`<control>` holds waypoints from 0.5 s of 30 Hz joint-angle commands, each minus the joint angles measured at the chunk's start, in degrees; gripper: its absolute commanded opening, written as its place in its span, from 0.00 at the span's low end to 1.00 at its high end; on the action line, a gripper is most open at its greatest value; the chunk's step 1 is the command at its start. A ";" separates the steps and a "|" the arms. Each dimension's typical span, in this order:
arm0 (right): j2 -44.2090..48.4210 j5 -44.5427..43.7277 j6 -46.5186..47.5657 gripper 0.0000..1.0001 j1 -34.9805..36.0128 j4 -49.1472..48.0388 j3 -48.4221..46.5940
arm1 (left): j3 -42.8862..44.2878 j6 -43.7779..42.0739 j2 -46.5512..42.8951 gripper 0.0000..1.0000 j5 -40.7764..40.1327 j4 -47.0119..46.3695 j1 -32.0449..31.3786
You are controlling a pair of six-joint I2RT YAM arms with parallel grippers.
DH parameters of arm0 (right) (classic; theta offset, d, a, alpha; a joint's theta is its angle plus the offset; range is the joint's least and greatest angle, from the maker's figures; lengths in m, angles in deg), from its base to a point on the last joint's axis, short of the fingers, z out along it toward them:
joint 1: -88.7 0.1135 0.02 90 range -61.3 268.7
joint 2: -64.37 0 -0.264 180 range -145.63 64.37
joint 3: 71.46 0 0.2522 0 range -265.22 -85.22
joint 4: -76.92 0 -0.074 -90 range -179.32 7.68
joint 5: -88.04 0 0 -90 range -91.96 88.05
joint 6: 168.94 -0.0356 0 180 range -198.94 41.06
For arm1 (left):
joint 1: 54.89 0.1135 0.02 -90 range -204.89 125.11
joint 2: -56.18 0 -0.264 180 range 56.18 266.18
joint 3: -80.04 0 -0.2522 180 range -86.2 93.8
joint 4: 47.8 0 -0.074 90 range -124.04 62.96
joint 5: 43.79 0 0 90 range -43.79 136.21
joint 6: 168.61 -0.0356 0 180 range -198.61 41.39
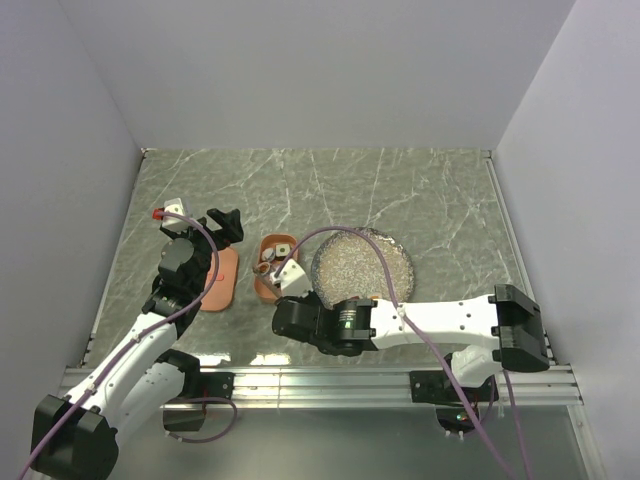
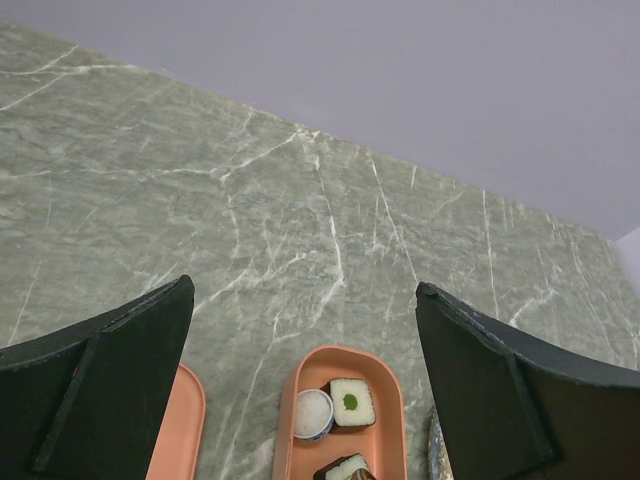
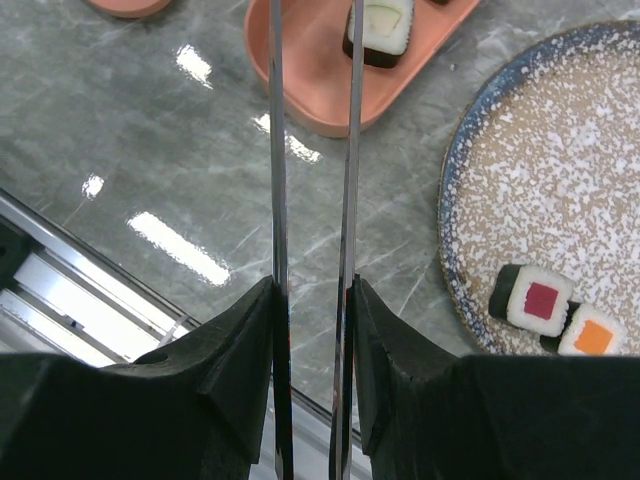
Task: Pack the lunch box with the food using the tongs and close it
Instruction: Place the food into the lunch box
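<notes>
- top external: the right tool [image 1: 289, 280] reaches over the lunch box [image 1: 270, 262]. the box sits on the desk [image 1: 440, 210] between its lid [image 1: 222, 282] and the speckled plate [image 1: 362, 265]. the left tool [image 1: 224, 226] hovers just beyond the lid. the tongs are too thin to make out here, and the right tool covers part of the box.
- left wrist: the left tool's jaws are spread wide and hold nothing. below them the box holds a white round piece [image 2: 313, 412] and a green-centred roll [image 2: 351, 401]. a third piece is cut off by the frame's bottom edge, and only a sliver of the lid shows.
- right wrist: the right tool is clamped on the tongs [image 3: 279, 150], whose arms are squeezed nearly parallel and run up over the box's near end. their tips leave the frame at the top, so it cannot be told whether they carry a piece.
- a red-centred roll [image 3: 535, 298] and an orange-centred roll [image 3: 592, 335] wait touching on the plate.
- judged from this, any release should come low over the box's bare floor. the next pick is best made on the red-centred roll from its free side, with a gentle squeeze so that its neighbour is not nudged.
</notes>
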 commanded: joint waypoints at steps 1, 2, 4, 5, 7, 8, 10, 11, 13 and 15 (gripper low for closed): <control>0.02 0.33 1.52 0.27 -0.70 -3.63 -2.97 | 0.87 0.33 -0.45 0.99 0.91 -1.92 0.35; -0.25 0.51 1.70 0.27 -0.87 -3.80 -2.89 | 0.87 0.24 -0.45 0.99 0.82 -1.92 0.35; -0.51 1.21 1.87 0.27 -1.22 -4.16 -2.80 | 0.96 0.24 -0.36 0.99 0.82 -1.92 0.35; -0.86 1.30 1.96 0.27 -1.31 -4.24 -2.80 | 0.96 0.33 -0.36 0.99 0.82 -1.83 0.35; -1.21 1.74 1.96 0.27 -1.57 -4.16 -3.06 | 1.05 0.24 -0.36 0.99 0.82 -1.74 0.35; -1.65 1.65 1.96 0.27 -1.66 -3.98 -3.41 | 1.05 0.24 -0.36 0.99 0.82 -1.57 0.35; -1.92 1.91 2.05 0.27 -1.84 -4.07 -3.50 | 1.05 0.33 -0.45 0.99 0.74 -1.48 0.35; -2.01 2.00 1.96 0.27 -1.93 -4.16 -3.41 | 1.05 0.24 -0.53 0.99 0.65 -1.48 0.35; -1.92 2.00 1.88 0.27 -2.37 -4.16 -3.33 | 0.96 0.24 -0.71 1.00 0.65 -1.48 0.35; -1.83 2.18 1.79 0.27 -2.54 -4.07 -3.06 | 0.87 0.33 -0.80 0.99 0.47 -1.48 0.35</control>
